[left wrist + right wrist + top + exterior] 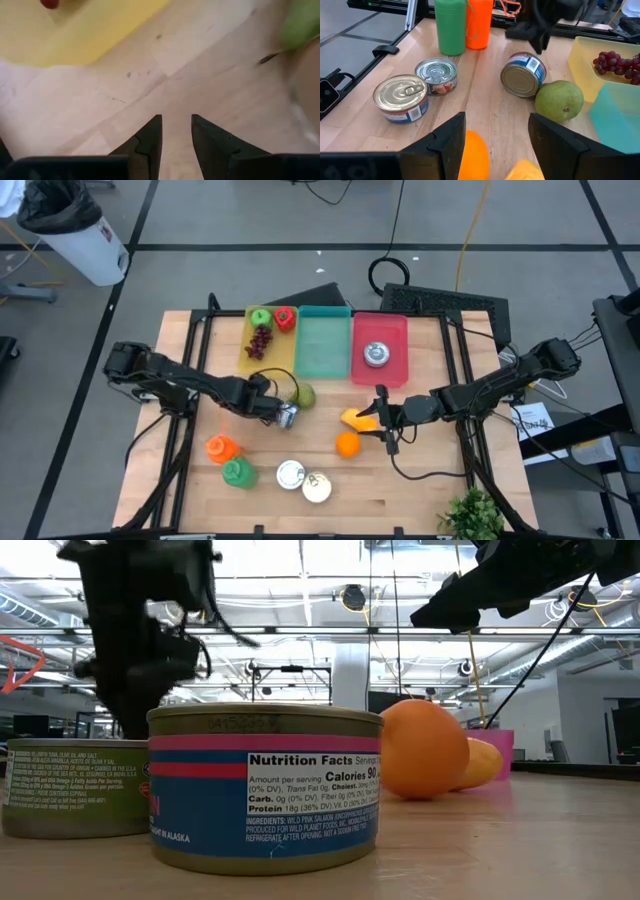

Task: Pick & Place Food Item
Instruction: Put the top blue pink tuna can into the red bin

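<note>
- A grey floor (250, 215), crossed by dark tape lines, is seen around the wooden table (430, 490).
- A white bin (85, 242) lined with a black bag is placed on the floor near the table's far left corner.
- Black cables (395, 240) and a yellow cable (470, 230) are trailed across the floor behind the table.
- A small green plant (470, 515) is set at the table's near right corner.
- A printed sheet of paper (533, 420) is laid just off the table's right edge.
- A high ceiling with beams, pipes and strip lights (300, 600) is shown in the low view (the room is brightly lit).
- A pale pillar (350, 675) is seen far behind the table.
</note>
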Robot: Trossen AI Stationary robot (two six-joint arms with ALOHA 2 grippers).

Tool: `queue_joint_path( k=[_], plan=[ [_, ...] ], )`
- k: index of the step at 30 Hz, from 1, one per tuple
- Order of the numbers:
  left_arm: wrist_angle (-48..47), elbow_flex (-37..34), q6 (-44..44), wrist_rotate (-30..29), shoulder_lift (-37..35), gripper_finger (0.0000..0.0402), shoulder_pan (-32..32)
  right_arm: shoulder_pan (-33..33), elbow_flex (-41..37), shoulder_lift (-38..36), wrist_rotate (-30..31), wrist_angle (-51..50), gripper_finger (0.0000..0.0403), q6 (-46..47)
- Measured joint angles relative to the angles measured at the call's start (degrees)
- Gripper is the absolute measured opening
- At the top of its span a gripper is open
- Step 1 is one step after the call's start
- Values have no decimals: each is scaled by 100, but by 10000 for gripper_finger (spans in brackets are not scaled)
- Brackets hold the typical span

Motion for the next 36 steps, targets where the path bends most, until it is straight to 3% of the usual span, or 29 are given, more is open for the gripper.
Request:
queue_joint_path(
  k=[7, 11, 18, 23, 36],
  plan=[
    [1373, 6, 573, 39, -920, 148, -536, -2, 0, 0, 9, -2, 201, 0],
    [1785, 11, 1321, 609, -1142, 196, -725, -2, 0, 0, 1, -2, 201, 49],
    [1929, 11, 194, 817, -1122, 284, -874, -2, 0, 0, 0, -2, 201, 105],
    [1940, 11, -434, 562, -998, 325, -852, -2, 0, 0, 8, 1, 201, 86],
    [2363, 9, -625, 483, -277, 342, -563, -29, 0, -2, 117, 46, 201, 0]
  ],
)
